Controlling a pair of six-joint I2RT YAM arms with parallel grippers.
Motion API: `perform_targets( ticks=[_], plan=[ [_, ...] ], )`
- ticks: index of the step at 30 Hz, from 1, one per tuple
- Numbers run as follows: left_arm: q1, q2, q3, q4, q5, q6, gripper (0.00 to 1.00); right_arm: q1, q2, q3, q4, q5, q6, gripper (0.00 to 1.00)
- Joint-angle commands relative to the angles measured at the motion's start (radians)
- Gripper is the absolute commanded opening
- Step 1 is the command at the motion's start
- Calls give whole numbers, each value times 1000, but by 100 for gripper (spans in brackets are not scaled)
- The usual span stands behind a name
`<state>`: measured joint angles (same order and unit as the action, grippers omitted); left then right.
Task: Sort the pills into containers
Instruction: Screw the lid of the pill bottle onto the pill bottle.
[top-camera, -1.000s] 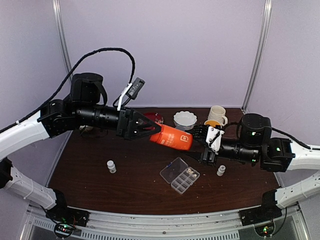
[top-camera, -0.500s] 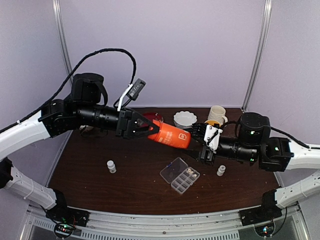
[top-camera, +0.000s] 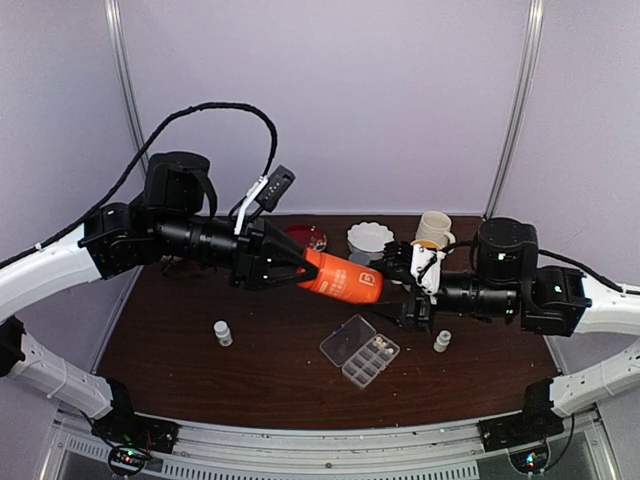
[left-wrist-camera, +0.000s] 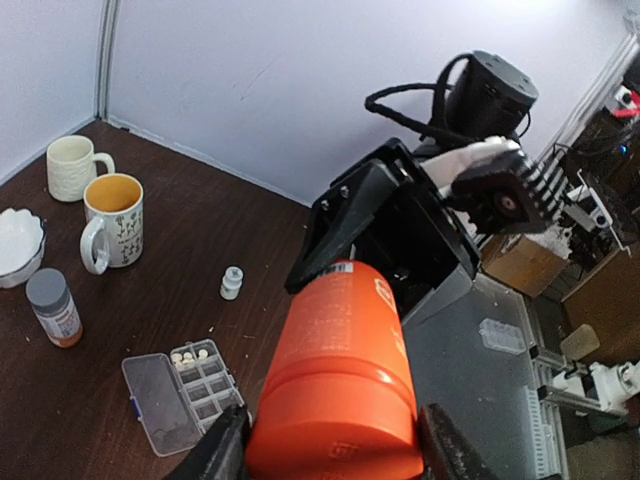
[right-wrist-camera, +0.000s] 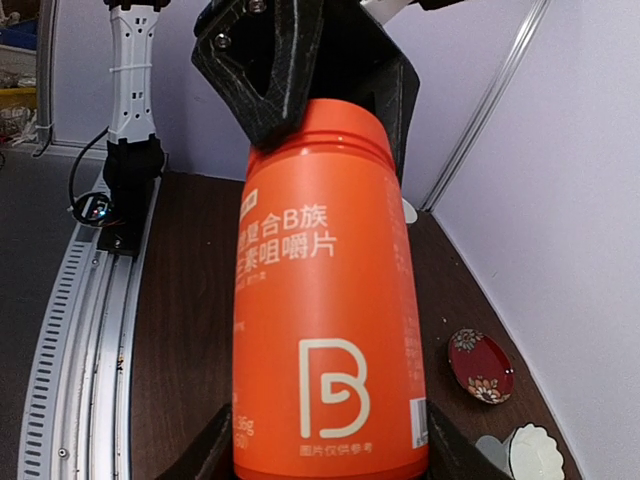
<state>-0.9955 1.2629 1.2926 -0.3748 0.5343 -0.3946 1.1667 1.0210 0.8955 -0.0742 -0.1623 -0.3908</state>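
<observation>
Teamwork over the table (top-camera: 200, 370): right tool (top-camera: 390, 283) grips the base of an orange bottle (top-camera: 342, 280) while left tool (top-camera: 305, 268) clamps its cap, seemingly to twist it open, beyond the open organiser box (top-camera: 352, 352) at near centre, where a few pills (top-camera: 381, 346) lie.

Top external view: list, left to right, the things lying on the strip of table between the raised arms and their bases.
A small white vial → the clear organiser box, lid open → a second small white vial.
</observation>
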Motion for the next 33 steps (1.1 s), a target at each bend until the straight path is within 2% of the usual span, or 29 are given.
perform_targets(
  ticks=[1,3,6,9,12,15,18,22,25,27,29,31,33],
  plan=[
    [-50,4,-36,59,31,266,0,-25,-8,80,15,-195,105,0],
    [-60,-8,-53,64,32,398,0,-44,-12,90,8,-257,136,0],
    [-68,-39,-90,62,57,682,0,-65,-17,97,-2,-312,180,0],
    [-68,-46,-68,8,38,919,0,-81,-15,99,-2,-357,214,0],
    [-70,-28,-22,-50,-32,1110,0,-93,-8,100,-2,-382,245,0],
    [-94,-19,3,-131,-112,1434,0,-105,4,100,3,-417,272,0],
    [-133,-30,-42,-138,-247,1740,0,-111,16,99,5,-424,286,0],
    [-158,-37,-107,-24,-418,1947,0,-119,18,90,12,-412,295,0],
    [-174,-61,-180,122,-514,2071,0,-123,12,80,18,-406,300,0],
    [-194,-73,-254,253,-631,2190,0,-125,8,72,24,-404,302,0],
    [-209,-73,-354,460,-728,2336,0,-127,10,68,24,-393,303,0],
    [-219,-73,-404,565,-754,2416,0,-130,11,64,24,-386,303,0],
    [-228,-83,-423,613,-741,2398,0,-133,10,61,26,-378,301,0]
  ],
)
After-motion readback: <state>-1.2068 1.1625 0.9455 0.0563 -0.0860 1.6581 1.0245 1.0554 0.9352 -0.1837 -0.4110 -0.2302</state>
